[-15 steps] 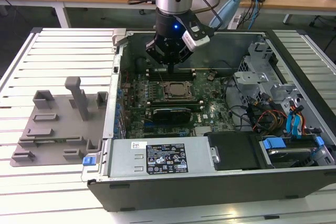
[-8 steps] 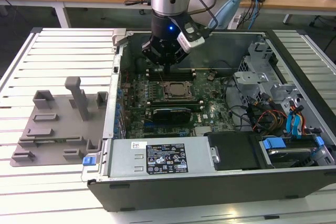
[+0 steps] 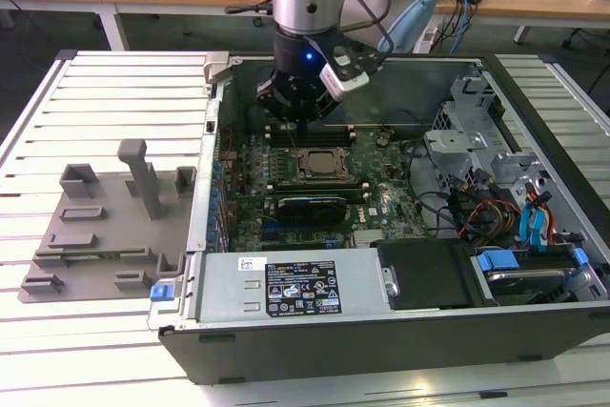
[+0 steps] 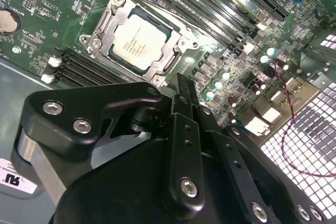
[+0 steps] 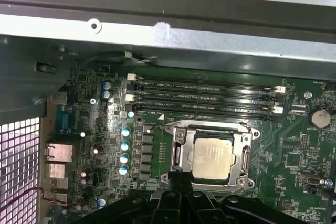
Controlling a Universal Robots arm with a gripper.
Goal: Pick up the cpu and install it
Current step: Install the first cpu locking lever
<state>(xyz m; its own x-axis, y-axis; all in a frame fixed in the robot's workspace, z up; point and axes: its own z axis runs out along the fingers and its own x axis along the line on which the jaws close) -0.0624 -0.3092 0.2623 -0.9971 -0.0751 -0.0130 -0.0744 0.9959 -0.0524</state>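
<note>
Cpu [image 5: 212, 157] lies flat, face up, square in socket [image 5: 181, 136].

Gripper [image 4: 181, 85] fingertips visible beside the socket frame in both wrist views. Socket frame near edge cut by gripper. Cpu print too small to read.

Slatted white table [image 3: 95, 102], open computer case [image 3: 400, 331] lying on it, grey fixture tray [image 3: 105, 226] beside the case
</note>
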